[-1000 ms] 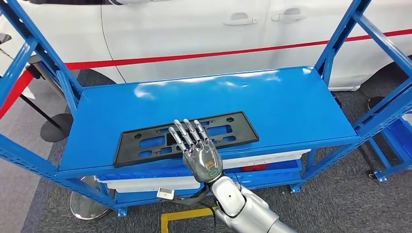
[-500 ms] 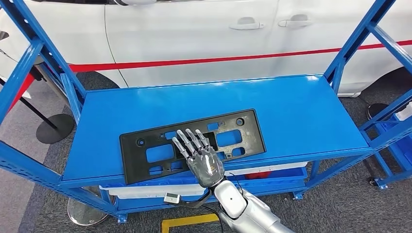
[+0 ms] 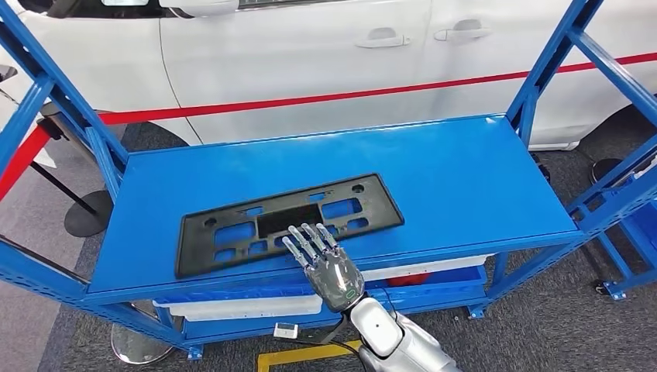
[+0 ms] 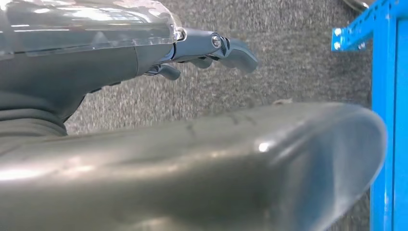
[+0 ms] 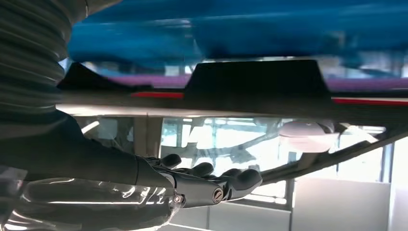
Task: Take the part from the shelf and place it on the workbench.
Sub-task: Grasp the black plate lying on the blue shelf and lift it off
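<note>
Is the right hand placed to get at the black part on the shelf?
Probably yes: the right hand is at the shelf front edge, fingers spread over the black part's near rim, with nothing between them.

a white car stands behind the rack, with two door handles and a red barrier belt stretched in front of it. grey carpet covers the floor. a white bin sits on a lower level. a round stand base rests at left, yellow floor tape in front.
</note>
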Motion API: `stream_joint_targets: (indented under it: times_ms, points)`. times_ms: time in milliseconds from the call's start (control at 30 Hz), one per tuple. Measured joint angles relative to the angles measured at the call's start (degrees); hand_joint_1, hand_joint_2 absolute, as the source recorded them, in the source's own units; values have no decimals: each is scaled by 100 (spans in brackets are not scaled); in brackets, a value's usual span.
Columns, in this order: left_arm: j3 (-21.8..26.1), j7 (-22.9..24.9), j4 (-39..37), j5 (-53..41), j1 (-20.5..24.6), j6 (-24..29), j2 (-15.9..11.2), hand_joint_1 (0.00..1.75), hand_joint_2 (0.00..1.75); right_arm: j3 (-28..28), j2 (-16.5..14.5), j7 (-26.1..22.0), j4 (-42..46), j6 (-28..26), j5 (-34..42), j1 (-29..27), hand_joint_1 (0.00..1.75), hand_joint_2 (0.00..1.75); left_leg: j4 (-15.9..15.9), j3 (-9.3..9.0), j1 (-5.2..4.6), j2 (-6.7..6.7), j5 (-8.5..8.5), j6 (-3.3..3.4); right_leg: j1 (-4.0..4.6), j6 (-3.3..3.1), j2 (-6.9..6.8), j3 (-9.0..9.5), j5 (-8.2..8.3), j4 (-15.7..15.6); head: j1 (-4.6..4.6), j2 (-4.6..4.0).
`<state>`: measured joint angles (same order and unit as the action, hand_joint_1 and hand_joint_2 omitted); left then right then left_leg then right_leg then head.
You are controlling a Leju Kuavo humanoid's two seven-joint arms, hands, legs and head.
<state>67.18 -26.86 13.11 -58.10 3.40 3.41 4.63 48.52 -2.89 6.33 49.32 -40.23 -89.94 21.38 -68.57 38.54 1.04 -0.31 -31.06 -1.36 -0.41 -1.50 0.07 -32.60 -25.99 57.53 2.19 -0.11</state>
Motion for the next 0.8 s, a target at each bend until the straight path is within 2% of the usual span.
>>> stream_joint_targets:
  times_ms: [33, 67, 100, 133, 167, 233, 267, 300, 367, 400, 467, 533, 567, 600, 633, 700, 733, 767, 800]
  points:
    - [8, 0, 0, -5, 0, 3, 2, 0, 0, -49, -2, -69, 24, 1, 2, -57, 0, 175, -336, 142, 2, 1, -142, -9, 10, -6, -7, 0, -2, 3, -2, 0]
    - [16, 0, 0, -8, -4, 9, 3, 0, 0, -108, -4, -144, 64, 1, 9, -125, 0, 175, -522, 217, 2, 1, -185, -13, 19, -9, -14, 0, -8, 7, -2, 0]
    - [27, 0, 0, -10, -9, 16, 3, 0, 0, -180, -11, -225, 119, 0, 21, -191, 0, 175, -492, 191, 2, 1, -113, -10, 26, -10, -17, 2, -15, 13, -2, 0]
    - [42, 0, 0, -11, -13, 23, 1, 0, 0, -252, -27, -301, 185, -1, 34, -244, 0, 175, -236, 56, 1, 2, 53, 4, 29, -7, -15, 7, -25, 21, -3, 0]
    - [56, 0, 0, -13, -13, 30, -3, 0, 0, -326, -51, -367, 253, -1, 48, -284, 0, 175, 170, -149, -1, 2, 251, 30, 31, 2, -10, 14, -40, 32, -3, 0]
    - [78, 0, 0, -21, -2, 37, -11, 0, 0, -462, -105, -479, 369, -1, 66, -335, 0, 175, 838, -491, -28, 1, 482, 89, 49, 42, -3, 16, -69, 64, -6, -1]
    - [83, 0, 0, -27, 1, 38, -14, 0, 0, -522, -126, -526, 414, -1, 73, -357, 0, 175, 991, -564, -44, -1, 507, 115, 54, 67, -3, 12, -78, 75, -8, -1]
    - [85, 0, 0, -37, 1, 39, -15, 0, 0, -574, -144, -563, 448, -1, 80, -378, 0, 175, 1015, -574, -61, -5, 494, 133, 55, 94, -4, 8, -79, 76, -10, -1]
    - [90, 0, 0, -54, -6, 33, -11, 0, 0, -662, -177, -629, 502, -1, 94, -409, 0, 175, 1056, -580, -44, -5, 521, 184, 48, 152, 0, 12, -96, 83, -11, 0]
    - [92, -1, 0, -60, -7, 20, -9, 0, 0, -698, -193, -661, 528, -1, 100, -417, 0, 175, 1085, -593, -29, 0, 537, 217, 45, 181, 0, -21, -165, 165, -17, 0]
    - [102, -4, 0, -56, 2, -30, -4, 0, 0, -759, -218, -738, 569, -1, 127, -429, 0, 175, 1128, -612, -6, 12, 562, 271, 24, 233, 0, -253, -468, 671, -27, 0]
    - [120, -8, 0, -38, 8, -79, -4, 0, 0, -800, -236, -815, 589, -1, 159, -455, 0, 175, 1130, -607, -7, 12, 562, 288, -2, 269, -2, -630, -788, 1427, -34, 0]
    - [128, -7, 0, -31, 8, -93, -4, 0, 0, -812, -242, -849, 598, -1, 173, -471, 0, 175, 1128, -608, -8, 10, 560, 287, -16, 282, -3, -751, -826, 1651, -35, 0]
    - [135, -2, 0, -30, 6, -98, -3, 0, 0, -822, -253, -872, 610, -1, 186, -482, 0, 175, 1125, -612, -8, 8, 556, 283, -28, 289, -4, -773, -753, 1665, -36, 0]
    - [142, 4, 0, -35, 5, -100, 0, 0, 0, -829, -272, -888, 628, -1, 205, -484, 0, 175, 1120, -619, -6, 4, 548, 274, -39, 289, -5, -678, -579, 1443, -36, 0]
    - [157, 15, 0, -53, 9, -105, 10, 0, 0, -847, -327, -910, 663, -1, 246, -459, 0, 175, 1097, -632, -11, -3, 521, 235, -43, 270, -5, -299, -187, 646, -36, 0]
    - [164, 17, 0, -62, 13, -107, 13, 0, 0, -855, -358, -919, 674, -1, 258, -438, 0, 175, 1084, -631, -18, -5, 509, 207, -35, 252, -2, -151, -73, 327, -35, 0]
    - [169, 17, 0, -66, 17, -107, 15, 0, 0, -862, -386, -928, 680, -1, 266, -418, 0, 175, 1074, -627, -28, -6, 501, 176, -25, 232, 2, -71, -32, 144, -33, 0]
    - [173, 17, 0, -68, 20, -107, 15, 0, 0, -865, -409, -934, 681, -1, 270, -402, 0, 175, 1074, -622, -34, -6, 499, 142, -11, 210, 7, -60, -49, 98, -31, 0]
